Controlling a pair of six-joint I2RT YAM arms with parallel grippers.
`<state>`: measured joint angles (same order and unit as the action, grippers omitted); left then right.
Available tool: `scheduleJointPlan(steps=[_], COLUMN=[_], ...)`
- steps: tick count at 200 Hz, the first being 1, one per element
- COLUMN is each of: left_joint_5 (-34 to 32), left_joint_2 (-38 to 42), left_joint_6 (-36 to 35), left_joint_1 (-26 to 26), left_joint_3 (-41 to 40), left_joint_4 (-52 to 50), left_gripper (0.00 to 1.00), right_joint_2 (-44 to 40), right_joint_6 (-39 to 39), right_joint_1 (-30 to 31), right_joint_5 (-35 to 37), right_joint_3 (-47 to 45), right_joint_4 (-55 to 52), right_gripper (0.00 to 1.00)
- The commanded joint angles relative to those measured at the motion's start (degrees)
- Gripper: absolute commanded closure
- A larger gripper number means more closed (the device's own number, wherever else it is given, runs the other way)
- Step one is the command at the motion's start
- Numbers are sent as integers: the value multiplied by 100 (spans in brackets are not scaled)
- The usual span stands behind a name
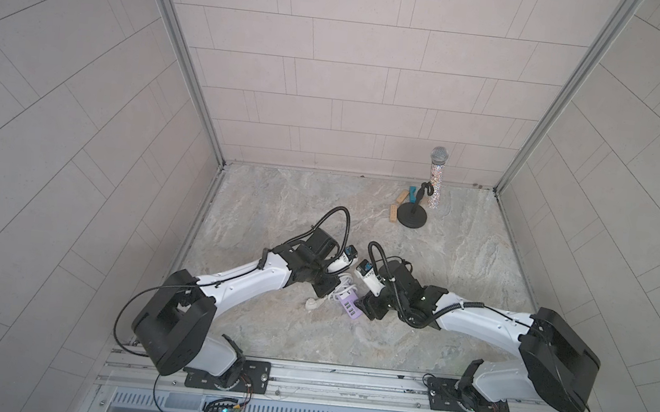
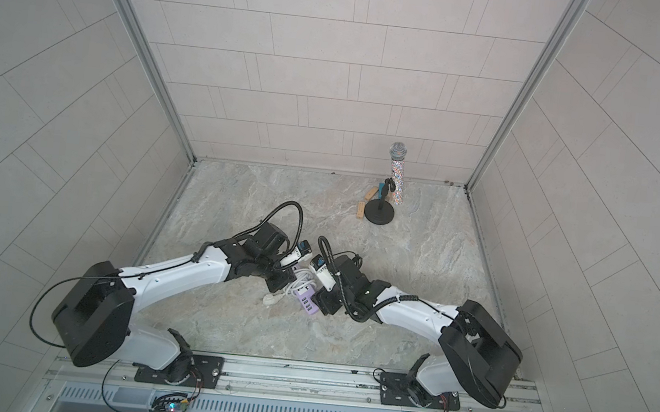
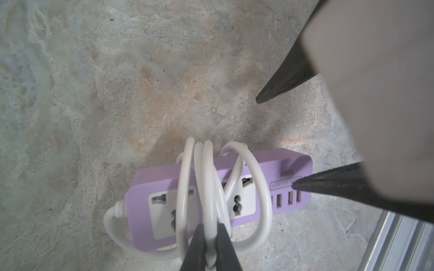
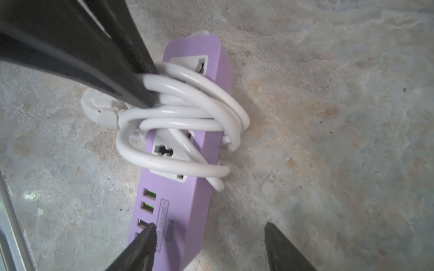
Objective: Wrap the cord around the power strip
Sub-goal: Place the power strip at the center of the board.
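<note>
The lavender power strip (image 1: 347, 304) (image 2: 307, 300) lies on the stone floor between my two arms. The white cord (image 3: 184, 187) (image 4: 187, 110) loops around its middle in several turns. The white plug (image 4: 98, 110) (image 1: 311, 304) rests on the floor beside the strip. My left gripper (image 3: 210, 237) is shut on one strand of the cord at the strip's side. My right gripper (image 4: 209, 227) stands open at the port end. One of its fingertips (image 4: 150, 231) is over the strip's ports and the other one (image 4: 270, 231) is over bare floor.
A glittery microphone (image 1: 436, 176) leans on the back wall behind a black round stand (image 1: 411, 215). Small wooden blocks (image 1: 393, 213) lie next to the stand. A metal rail (image 1: 343, 380) runs along the front edge, and tiled walls enclose the floor.
</note>
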<state>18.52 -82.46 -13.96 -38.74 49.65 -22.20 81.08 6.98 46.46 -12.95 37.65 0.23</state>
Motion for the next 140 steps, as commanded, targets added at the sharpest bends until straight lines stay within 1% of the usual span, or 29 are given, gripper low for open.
scheduleJointPlan(steps=[1, 11, 26, 44, 67, 82, 89, 107, 140], left_joint_5=[-292, -275, -298, -315, -335, -326, -306, -310, -319], left_joint_2=[-304, -372, -420, -455, -696, -830, -866, -936, -1228], left_joint_6=[7, -2, 0, 24, -97, -151, -162, -161, -151], left_joint_1=[-36, -38, -38, -23, 3, 15, 18, 20, 61], left_joint_3=[8, 51, 84, 109, 264, 331, 356, 393, 566], left_joint_4=[-711, -746, -769, -786, -1057, -1153, -1169, -1191, -1330], left_gripper=[97, 98, 100, 100, 100, 100, 100, 100, 100], right_joint_2=[159, 331, 598, 924, 1063, 1098, 1118, 1240, 1517], right_joint_6=[473, 618, 811, 1002, 1045, 1061, 1008, 704, 892], right_joint_1=[35, 43, 39, 113, 265, 339, 398, 645, 781], right_joint_5=[-99, -243, -532, -476, -250, -149, -47, 504, 1070], right_joint_3=[11, 1, 107, 113, -70, -59, 2, 259, 452], right_joint_4=[833, 1110, 1254, 1495, 2008, 2081, 1974, 1430, 1122], right_gripper=[28, 29, 29, 28, 28, 28, 29, 30, 33])
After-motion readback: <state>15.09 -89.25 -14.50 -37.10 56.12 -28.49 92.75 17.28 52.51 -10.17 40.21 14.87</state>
